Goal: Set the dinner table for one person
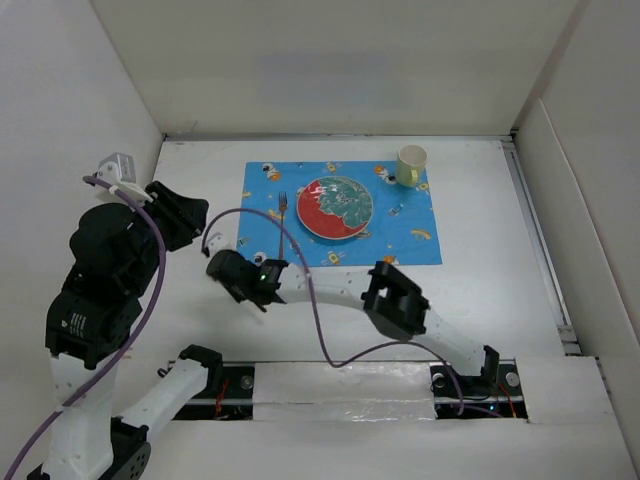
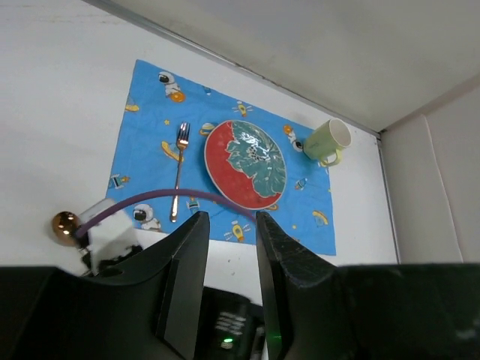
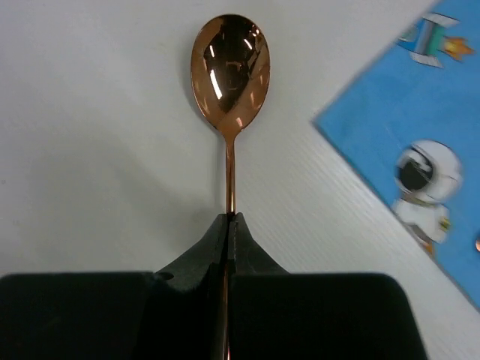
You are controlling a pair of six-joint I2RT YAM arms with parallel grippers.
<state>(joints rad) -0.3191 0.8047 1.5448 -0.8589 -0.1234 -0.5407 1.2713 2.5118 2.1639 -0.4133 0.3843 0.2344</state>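
On the right arm (image 1: 330,290), jaws pinch shut on the spoon's (image 3: 229,67) thin handle, on the tabletop (image 3: 90,165) beside the mat (image 3: 420,135); so narrow a grip may let it swivel or slip when lifted; the left arm's (image 1: 100,270) jaws stand half open, empty.

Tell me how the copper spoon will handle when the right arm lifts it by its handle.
The spoon looks like polished metal, so it is probably stiff, not floppy. Its mirror-smooth thin handle, pinched in the right gripper's shut jaws, may slip or swivel. The bowl sticks out well beyond the grip, so it might droop.
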